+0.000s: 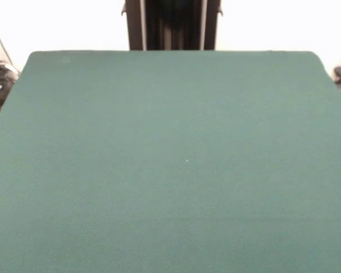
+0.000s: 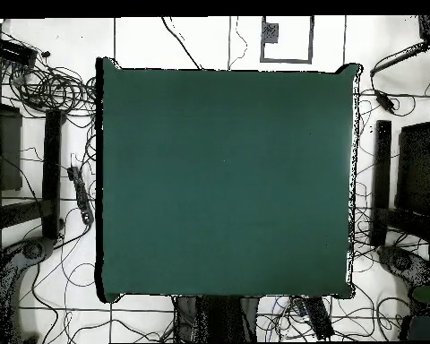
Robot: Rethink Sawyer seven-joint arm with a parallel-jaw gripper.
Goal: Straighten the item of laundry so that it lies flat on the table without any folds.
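Note:
The dark green table (image 1: 170,170) fills the front view and shows as a large rectangle in the overhead view (image 2: 226,179). The pair of jeans shows in neither view. The gripper and the arm show in neither view. Only the robot's dark pedestal (image 1: 171,25) stands at the table's far side, and it also shows at the bottom edge of the overhead view (image 2: 217,318).
Cables (image 2: 48,90) and dark stands (image 2: 50,170) lie on the floor to the left of the table in the overhead view. More stands (image 2: 382,179) and cables lie on its right. A tiny pale speck (image 1: 187,161) sits mid-table.

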